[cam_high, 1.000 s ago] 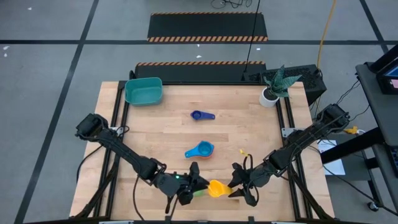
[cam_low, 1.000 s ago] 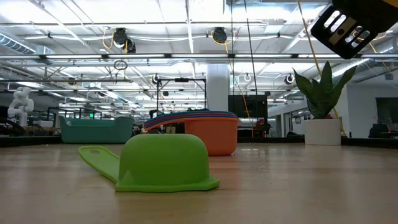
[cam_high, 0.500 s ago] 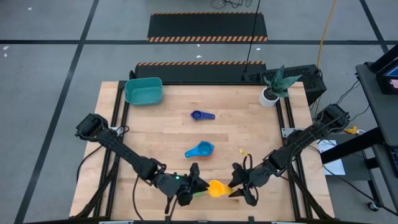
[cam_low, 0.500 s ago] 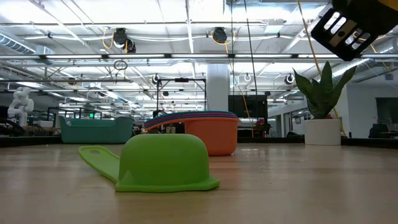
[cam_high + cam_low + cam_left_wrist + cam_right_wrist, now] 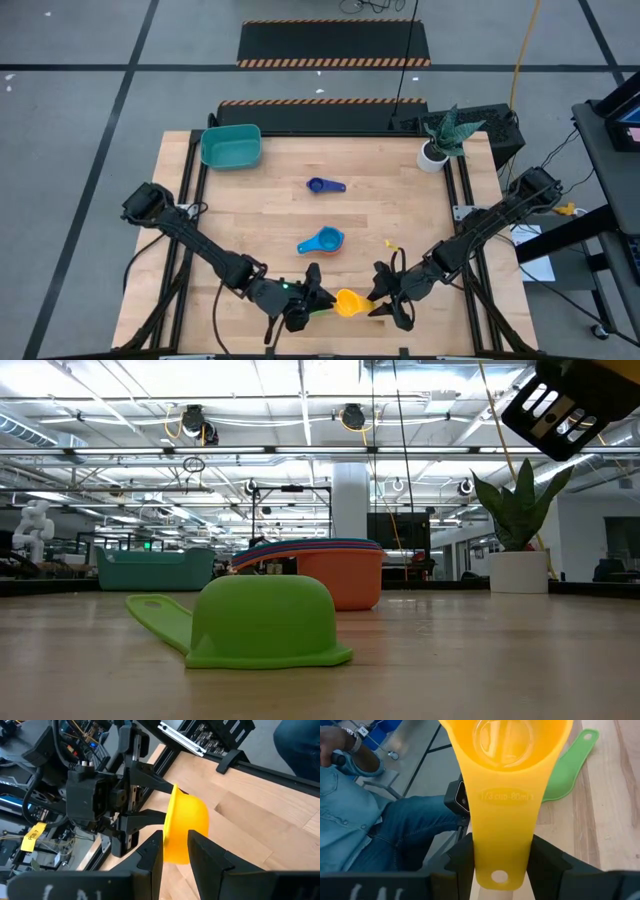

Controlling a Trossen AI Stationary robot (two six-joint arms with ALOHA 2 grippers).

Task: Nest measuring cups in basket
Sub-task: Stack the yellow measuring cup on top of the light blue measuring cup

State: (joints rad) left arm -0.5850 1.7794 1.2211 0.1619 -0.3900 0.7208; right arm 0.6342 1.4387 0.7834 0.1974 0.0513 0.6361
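Glossy yellow scoop-shaped cup, bowl between part-open left fingers, flat handle clamped by right fingers.

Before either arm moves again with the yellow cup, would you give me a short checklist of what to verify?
1. Right end effector clamped on the yellow cup's handle: ok.
2. Left end effector closed on the same cup's bowl: not yet.
3. Green cup clear of the held cup: ok, it lies upside down on the table.
4. Nested stack upright mid-table, ready to receive a cup: ok.
5. Basket at the far left corner, nothing in it: ok.
6. Person's leg beside the table clear of the arms: cannot tell.
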